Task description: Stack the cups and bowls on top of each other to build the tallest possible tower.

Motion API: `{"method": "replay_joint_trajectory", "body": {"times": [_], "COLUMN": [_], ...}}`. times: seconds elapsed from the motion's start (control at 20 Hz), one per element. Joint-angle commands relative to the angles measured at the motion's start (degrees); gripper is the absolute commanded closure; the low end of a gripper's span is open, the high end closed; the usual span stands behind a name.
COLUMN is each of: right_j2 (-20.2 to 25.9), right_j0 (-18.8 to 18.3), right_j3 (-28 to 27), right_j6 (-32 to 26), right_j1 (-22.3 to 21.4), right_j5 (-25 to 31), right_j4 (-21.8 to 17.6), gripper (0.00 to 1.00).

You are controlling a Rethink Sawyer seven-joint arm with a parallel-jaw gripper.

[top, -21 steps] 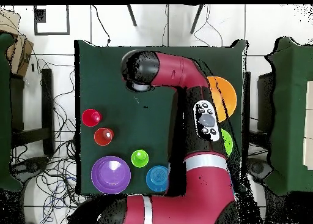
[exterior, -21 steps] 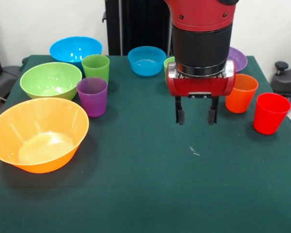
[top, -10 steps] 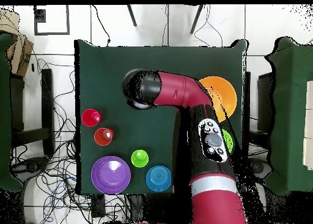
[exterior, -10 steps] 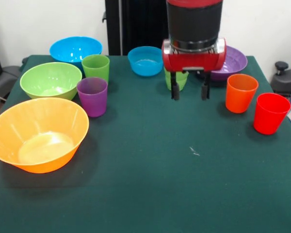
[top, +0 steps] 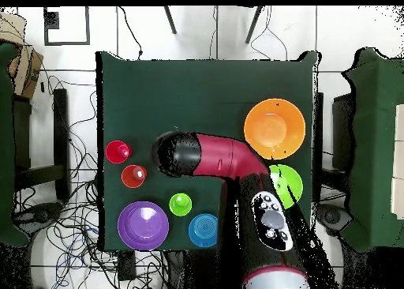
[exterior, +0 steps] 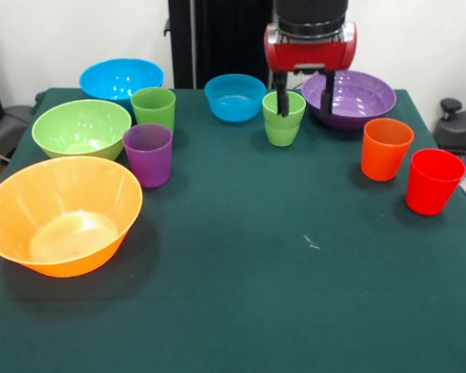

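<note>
While nothing is stacked yet, pieces sit apart on table [exterior: 241, 311], no tower begun. Orange bowl [exterior: 60, 215] lower left. Green bowl [exterior: 81, 128] above it. Purple bowl [exterior: 359, 95] upper right. Gripper [exterior: 304, 99] has drawn back from frame centre to top edge within a second, fingers spread, holding nothing, one finger hanging in front of green cup [exterior: 283, 118], other before purple bowl. Likely lining up a first pick; cup not gripped.
</note>
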Motion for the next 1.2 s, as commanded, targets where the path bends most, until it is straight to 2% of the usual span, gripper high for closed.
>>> {"method": "replay_joint_trajectory", "body": {"times": [0.05,0.2,0.5,0.65,0.9,1.1,1.2], "right_j2": [5.1,5.5,4.4,4.0,4.4,4.8,5.2], "right_j0": [1.0,1.1,1.4,1.0,0.8,-1.2,-4.0], "right_j3": [19.0,22.7,21.1,18.7,18.6,18.0,17.9], "right_j6": [7.4,8.8,8.0,6.8,6.6,4.8,2.4], "right_j1": [-5.2,-6.4,-6.3,-6.0,-5.7,-5.3,-5.3], "right_j5": [-10.1,-13.1,-12.4,-9.8,-10.0,-9.5,-9.2], "right_j4": [0.0,0.9,1.3,1.5,1.7,1.4,0.6], "gripper": [0.0,0.0,0.0,0.0,0.0,0.0,0.0]}}
